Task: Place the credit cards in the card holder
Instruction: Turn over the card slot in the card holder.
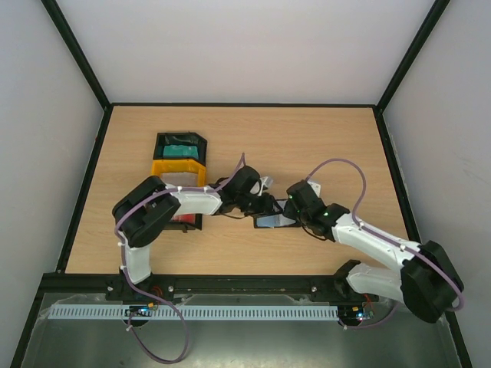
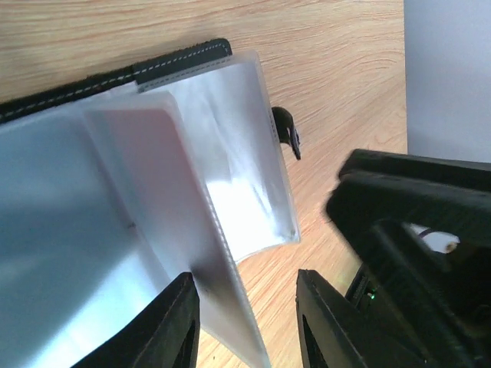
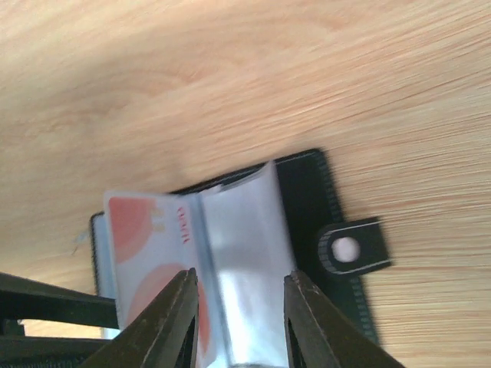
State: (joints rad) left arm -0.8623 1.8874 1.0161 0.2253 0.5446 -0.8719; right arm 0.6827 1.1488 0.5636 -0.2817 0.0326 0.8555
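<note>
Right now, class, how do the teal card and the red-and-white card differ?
The teal card is teal; the red-and-white card is white with red circles. The teal card lies in a black tray; the red-and-white card sits among the card holder's clear sleeves. Both are flat rectangles.

Your light wood-grain desk [image 1: 307, 138] sits boxed by plain white walls [image 1: 245, 46] on three sides, black bars [image 1: 77, 52] running up the corners. Bright, even light. A grey metal ledge [image 1: 253, 345] lies along the near edge.
</note>
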